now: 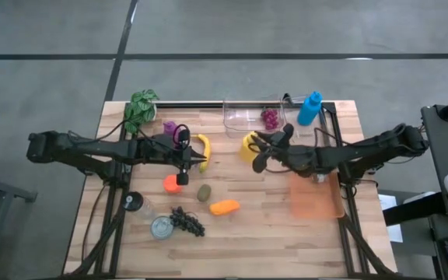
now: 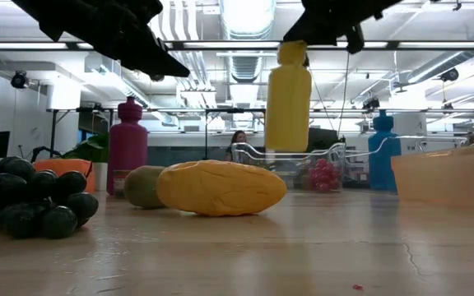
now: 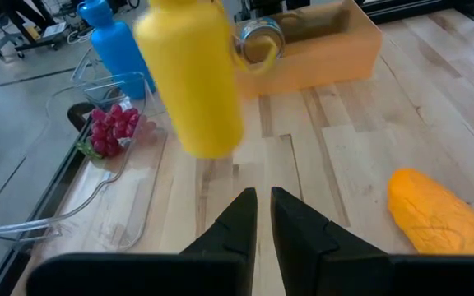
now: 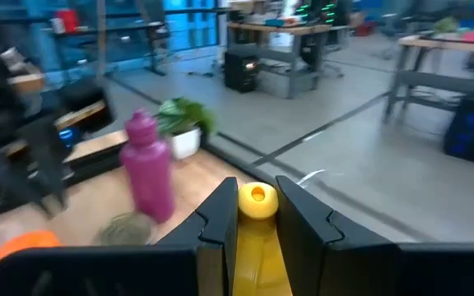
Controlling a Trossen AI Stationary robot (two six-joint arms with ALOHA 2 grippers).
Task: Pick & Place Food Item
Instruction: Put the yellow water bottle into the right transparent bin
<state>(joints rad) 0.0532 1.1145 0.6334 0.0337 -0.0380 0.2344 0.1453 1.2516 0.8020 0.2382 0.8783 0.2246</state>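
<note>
A yellow bottle point(image 2: 288, 99) hangs upright above the middle of the table, with my right gripper point(image 4: 257, 196) shut on its top; from above the bottle point(image 1: 248, 145) sits at the arm's tip. My left gripper point(image 3: 262, 201) is shut and holds nothing; it hovers left of centre point(image 1: 183, 167) and faces the bottle point(image 3: 192, 74). On the table lie an orange oblong food item point(image 2: 220, 187), a kiwi point(image 1: 204, 191), a banana point(image 1: 202, 148) and dark grapes point(image 2: 31, 193). My right gripper pinches the yellow bottle's neck just under its round cap point(image 4: 257, 215) between its two fingers. The fingers come nearly level from the table's right side. The bottle hangs upright below them, its base point(image 2: 288, 146) lifted clear of the table.
A clear container point(image 1: 251, 113) with red grapes point(image 3: 109, 130) and a blue bottle point(image 1: 309, 109) stand at the far edge. An orange bin point(image 1: 315, 198) is at the right. A purple bottle point(image 1: 169, 128), a plant point(image 1: 141, 109) and a jar point(image 1: 162, 227) are on the left.
</note>
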